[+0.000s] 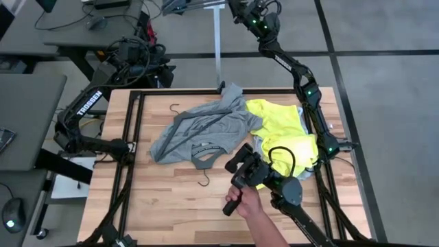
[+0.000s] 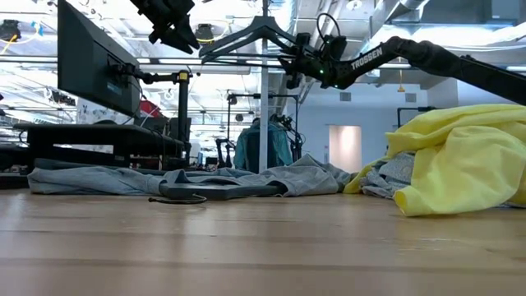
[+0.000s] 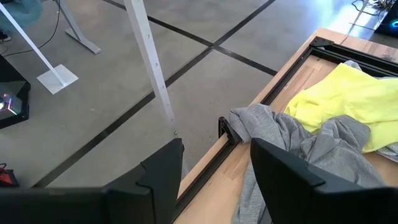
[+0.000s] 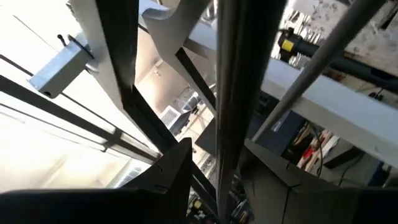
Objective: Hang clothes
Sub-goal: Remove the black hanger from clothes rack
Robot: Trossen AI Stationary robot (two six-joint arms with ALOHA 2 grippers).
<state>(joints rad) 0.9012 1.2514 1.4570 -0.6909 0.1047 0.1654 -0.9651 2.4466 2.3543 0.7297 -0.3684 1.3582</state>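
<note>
The grey T-shirt (image 1: pixel 199 130) lies crumpled on the table's middle, and also shows in the left wrist view (image 3: pixel 298 149). The neon-yellow T-shirt (image 1: pixel 285 130) lies bunched to its right. A pale blue shirt (image 1: pixel 256 147) peeks out from under the yellow one. My left gripper (image 3: pixel 216 144) is open and empty, high above the floor beyond the table's far edge; it also shows in the low view (image 2: pixel 174 25). My right gripper (image 4: pixel 217 149) is raised high by the rack beyond the far edge (image 2: pixel 297 62). It is open, with its fingers on either side of a dark bar (image 4: pixel 229 74).
A black hanger (image 2: pixel 263 33) hangs on the rack with the white pole (image 1: pixel 217 41). Hanger hooks (image 1: pixel 204 182) lie beside the grey shirt. A person's hand (image 1: pixel 248 202) holds a dark device (image 1: pixel 264 171) over the table's near middle. A black frame (image 1: pixel 134 130) rims the table.
</note>
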